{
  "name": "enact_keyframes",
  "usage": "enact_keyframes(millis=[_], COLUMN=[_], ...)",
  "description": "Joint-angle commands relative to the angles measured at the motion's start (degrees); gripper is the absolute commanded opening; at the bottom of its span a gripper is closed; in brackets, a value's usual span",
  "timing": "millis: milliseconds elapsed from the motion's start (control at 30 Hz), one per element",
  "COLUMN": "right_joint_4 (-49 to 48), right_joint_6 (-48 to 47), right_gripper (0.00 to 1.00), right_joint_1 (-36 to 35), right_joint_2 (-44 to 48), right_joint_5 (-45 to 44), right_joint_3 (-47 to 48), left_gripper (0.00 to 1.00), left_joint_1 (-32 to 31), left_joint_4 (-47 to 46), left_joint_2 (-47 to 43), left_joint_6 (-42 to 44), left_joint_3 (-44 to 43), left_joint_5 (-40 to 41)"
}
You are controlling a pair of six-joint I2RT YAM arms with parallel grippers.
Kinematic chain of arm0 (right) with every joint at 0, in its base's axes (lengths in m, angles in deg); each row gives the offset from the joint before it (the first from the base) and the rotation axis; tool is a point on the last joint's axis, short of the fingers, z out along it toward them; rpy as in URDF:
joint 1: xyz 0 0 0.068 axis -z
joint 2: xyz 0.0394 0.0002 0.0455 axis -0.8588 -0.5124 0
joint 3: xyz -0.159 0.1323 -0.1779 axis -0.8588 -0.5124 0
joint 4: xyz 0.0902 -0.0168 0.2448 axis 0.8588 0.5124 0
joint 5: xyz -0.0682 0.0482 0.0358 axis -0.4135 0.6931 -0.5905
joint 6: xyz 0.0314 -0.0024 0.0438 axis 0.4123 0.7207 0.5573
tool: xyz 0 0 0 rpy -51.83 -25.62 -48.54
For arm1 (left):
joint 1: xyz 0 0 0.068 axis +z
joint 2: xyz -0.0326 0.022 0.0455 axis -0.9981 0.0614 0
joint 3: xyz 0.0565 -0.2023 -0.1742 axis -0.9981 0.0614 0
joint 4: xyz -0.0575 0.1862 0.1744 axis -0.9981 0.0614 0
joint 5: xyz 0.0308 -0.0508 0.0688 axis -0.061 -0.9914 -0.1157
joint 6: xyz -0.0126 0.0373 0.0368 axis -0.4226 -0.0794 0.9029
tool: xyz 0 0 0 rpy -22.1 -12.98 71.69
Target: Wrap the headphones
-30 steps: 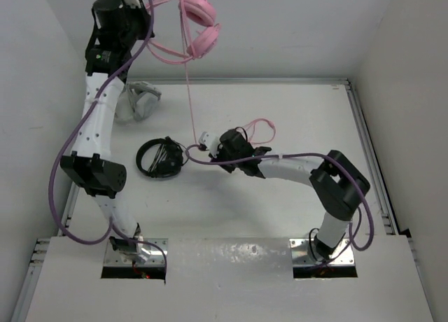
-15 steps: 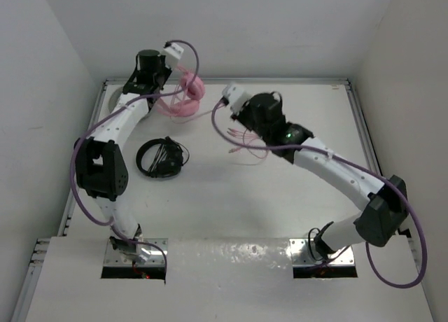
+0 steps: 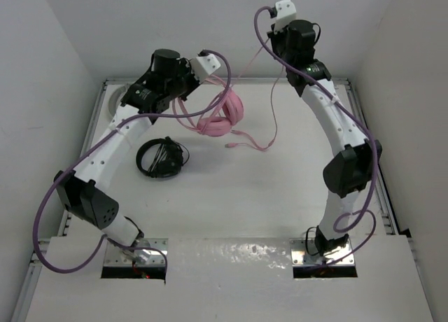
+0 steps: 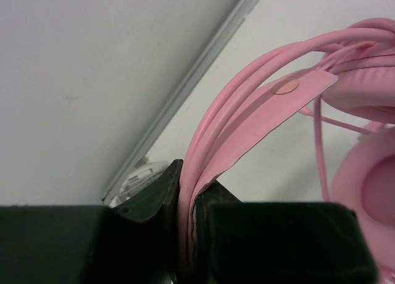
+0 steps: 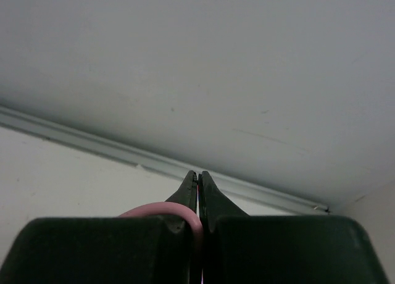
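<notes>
The pink headphones (image 3: 222, 117) hang over the back of the table. My left gripper (image 3: 183, 91) is shut on their thin headband (image 4: 247, 117), with cable turns lying along the band. Two padded earcups show at the right of the left wrist view. My right gripper (image 3: 278, 50) is raised against the back wall and shut on the pink cable (image 5: 166, 208). From it the cable (image 3: 273, 108) drops to the table and ends in loose bends. Another stretch runs back to the headphones.
Black headphones (image 3: 161, 157) lie on the table left of centre, under the left arm. A white object (image 4: 139, 178) sits at the back left corner by the table rail (image 3: 301, 80). White walls close in the back and both sides.
The left gripper has carried the headphones right and forward from the back left corner. The right gripper has swung up and back to the wall, drawing the cable off the table.
</notes>
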Motion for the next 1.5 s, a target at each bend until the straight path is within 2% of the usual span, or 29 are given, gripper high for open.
enact_keyframes(millis=[0,67,167,200,267,300,367,500,567,633,667,800,967,1167,1233,1267,1300,1400,1433,1467], right_joint_4=[0.1,0.0,-2.6,-3.2,-7.0,-8.5,-15.8,-25.7,-29.1,-29.8,-29.8,-28.9,-24.1,-20.5,-19.4,-19.5,-19.6,-20.2,-20.0,-19.7], right_joint_6=[6.1,6.4,4.2,3.7,3.7,4.1,6.6,12.1,13.4,13.1,12.9,11.6,9.7,8.5,8.7,8.6,8.4,8.6,8.7,8.7], right_gripper=[0.0,0.0,0.0,0.01,0.03,0.07,0.1,0.24,0.37,0.45,0.52,0.61,0.68,0.76,0.76,0.75,0.64,0.22,0.0,0.0], right_joint_1=[3.4,4.7,5.1,5.0,4.8,4.5,3.7,1.5,0.8,-0.2,-0.3,-0.4,-0.3,-0.3,-0.4,-0.3,-0.3,-0.3,-0.5,-1.1], right_joint_2=[-2.6,-2.9,-1.8,-1.0,-0.2,0.2,0.9,-0.6,-2.5,-3.7,-4.9,-7.5,-11.3,-10.9,-10.1,-9.6,-8.7,-7.5,-6.7,-6.3], right_joint_5=[2.6,7.0,13.0,19.7,25.8,30.1,32.4,36.4,37.6,37.1,36.5,32.1,22.5,9.9,8.1,7.7,7.6,7.3,7.5,7.9], right_joint_3=[4.2,3.0,-4.6,-9.5,-14.9,-20.4,-27.9,-35.6,-37.4,-38.0,-38.1,-38.9,-37.7,-39.1,-40.1,-40.6,-41.3,-43.8,-44.8,-45.5], left_gripper=[0.0,0.0,0.0,0.0,0.0,0.0,0.0,0.0,0.0,0.0,0.0,0.0,0.0,0.0,0.0,0.0,0.0,0.0,0.0,0.0], left_joint_1=[-0.4,-0.5,-0.5,-0.5,-0.5,-0.4,-0.4,-0.4,-0.4,-0.4,-0.4,0.3,2.1,5.4,6.3,7.3,8.0,10.4,10.8,11.6], left_joint_4=[10.4,14.1,16.1,16.2,15.7,15.4,14.0,11.0,8.9,7.7,7.5,6.9,5.8,4.4,3.8,3.5,3.1,1.5,1.1,0.8], left_joint_2=[-1.5,-1.3,-0.7,-0.5,0.5,0.9,2.3,5.9,6.9,8.0,8.2,8.6,8.9,9.1,9.2,9.4,9.5,9.9,10.1,10.3], left_joint_6=[-2.2,-5.0,-11.3,-13.2,-18.9,-21.0,-26.9,-36.7,-39.9,-40.7,-41.8,-43.9,-47.0,-48.8,-49.5,-49.8,-50.8,-52.7,-53.1,-53.4], left_joint_3=[-3.7,-6.9,-13.4,-17.2,-21.0,-24.7,-28.4,-37.5,-39.7,-42.3,-42.9,-45.3,-49.1,-50.0,-49.3,-48.5,-48.1,-46.6,-46.2,-45.7], left_joint_5=[-8.6,-14.7,-20.8,-23.1,-25.3,-27.2,-28.9,-30.1,-29.7,-28.2,-27.7,-26.4,-25.2,-23.9,-23.6,-24.0,-24.2,-25.4,-25.5,-25.4])
